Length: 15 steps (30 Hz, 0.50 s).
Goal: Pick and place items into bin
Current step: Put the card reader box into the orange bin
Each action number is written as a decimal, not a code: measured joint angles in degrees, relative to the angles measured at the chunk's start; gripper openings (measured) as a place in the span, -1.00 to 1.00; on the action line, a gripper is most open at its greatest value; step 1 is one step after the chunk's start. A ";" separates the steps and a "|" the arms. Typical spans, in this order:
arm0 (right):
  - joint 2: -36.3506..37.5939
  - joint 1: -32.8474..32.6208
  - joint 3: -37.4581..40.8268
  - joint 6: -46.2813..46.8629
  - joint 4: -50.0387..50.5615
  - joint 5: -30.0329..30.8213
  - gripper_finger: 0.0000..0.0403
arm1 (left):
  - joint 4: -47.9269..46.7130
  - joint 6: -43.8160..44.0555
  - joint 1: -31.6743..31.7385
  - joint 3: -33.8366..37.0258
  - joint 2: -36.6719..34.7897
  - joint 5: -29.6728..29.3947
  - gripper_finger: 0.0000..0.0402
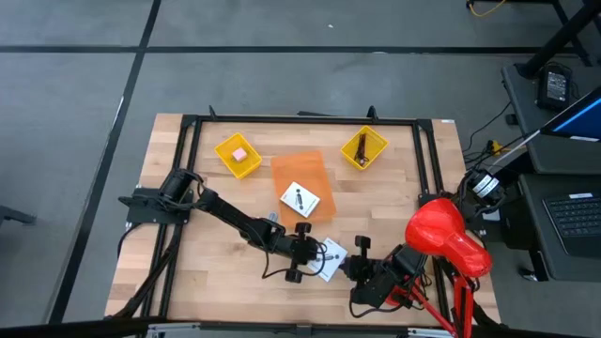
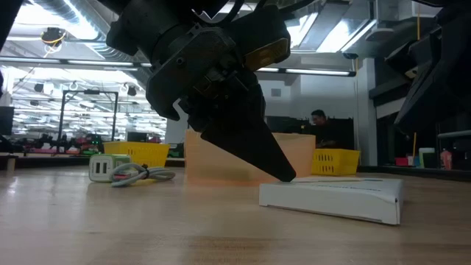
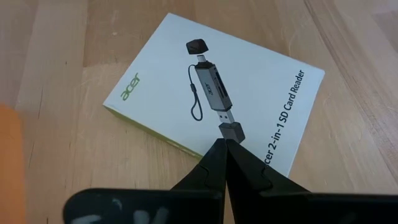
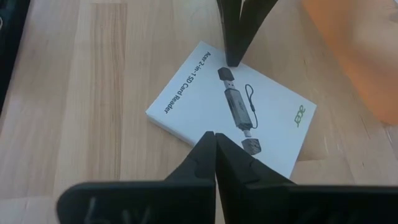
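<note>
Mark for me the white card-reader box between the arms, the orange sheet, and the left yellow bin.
White card-reader box (image 3: 186, 68), left wrist view: bare top face.
Orange sheet (image 1: 300, 171), high view: bare upper part.
Left yellow bin (image 1: 225, 150), high view: rim corner.

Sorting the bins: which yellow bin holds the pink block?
The yellow bin on the left arm's side, beside the orange sheet, holds the pink block.
</note>
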<state>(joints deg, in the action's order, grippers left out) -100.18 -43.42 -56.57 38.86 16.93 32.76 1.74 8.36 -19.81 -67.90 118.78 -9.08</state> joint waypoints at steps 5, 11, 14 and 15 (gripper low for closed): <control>0.00 -0.04 0.01 0.06 0.01 -0.01 -1.00 | -0.13 -0.02 0.00 -0.04 0.27 -0.24 -0.99; -0.02 -0.23 0.01 -0.49 -0.42 -1.45 -0.95 | -0.12 -0.04 0.00 -0.04 0.27 -0.28 -0.99; -0.02 -0.89 0.01 -2.42 -0.42 -1.43 -0.82 | -0.13 -0.09 0.04 -0.04 0.27 -0.28 -0.99; -0.02 -1.12 0.01 -3.15 -0.43 -1.42 -0.77 | -0.13 -0.09 0.04 -0.04 0.27 -0.28 -0.99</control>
<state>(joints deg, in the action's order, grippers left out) -100.20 -44.54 -56.55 35.72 16.50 31.34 1.61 8.27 -19.77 -67.94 119.04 -9.37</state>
